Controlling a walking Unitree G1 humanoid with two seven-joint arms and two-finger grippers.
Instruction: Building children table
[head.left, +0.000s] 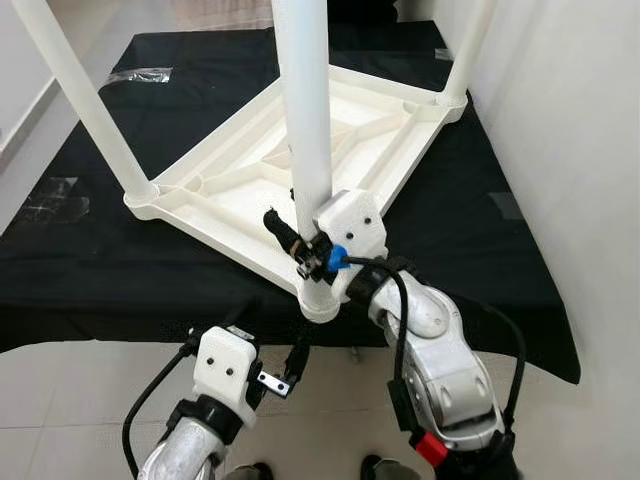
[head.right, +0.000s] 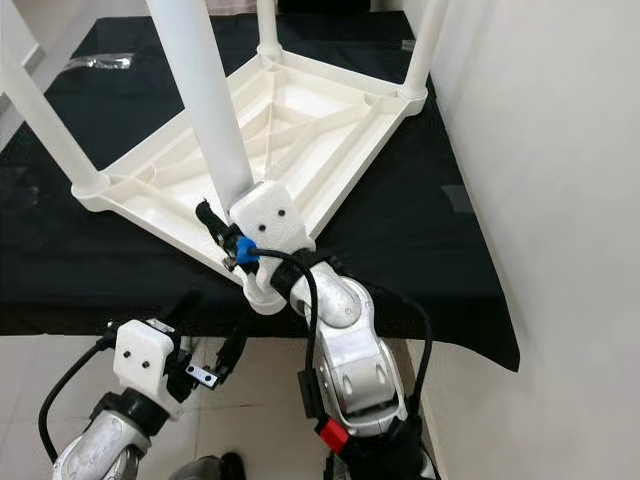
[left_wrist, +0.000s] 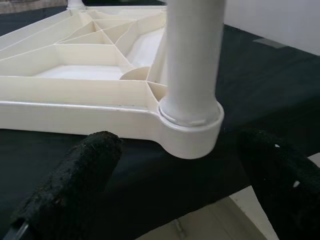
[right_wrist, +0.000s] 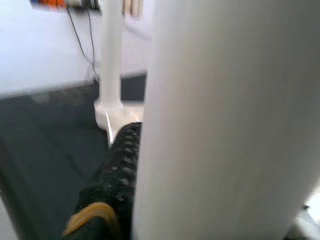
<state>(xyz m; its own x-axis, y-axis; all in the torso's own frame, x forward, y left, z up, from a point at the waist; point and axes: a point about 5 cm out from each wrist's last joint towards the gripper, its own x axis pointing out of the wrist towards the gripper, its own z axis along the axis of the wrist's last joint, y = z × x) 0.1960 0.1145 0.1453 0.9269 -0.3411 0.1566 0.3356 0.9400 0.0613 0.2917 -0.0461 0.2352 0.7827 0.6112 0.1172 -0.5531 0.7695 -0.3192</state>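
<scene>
Black cloth (head.left: 480, 230) carries the upturned white tabletop (head.left: 330, 150), centre. Near leg (head.left: 305, 110) stands in the 6 o'clock corner socket. Right gripper (head.left: 300, 245) clamped round that leg. Left gripper (head.left: 290, 370), 7 o'clock, fingers (left_wrist: 75, 185) spread, empty.

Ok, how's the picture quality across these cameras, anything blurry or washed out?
Left eye view: sharp and evenly lit, the upturned white table crisp against the black cloth. Right wrist view: the near table leg is a soft, out-of-focus white mass beside one black finger. Left wrist view: the leg socket is sharp, the left gripper's fingers slightly blurred.
</scene>
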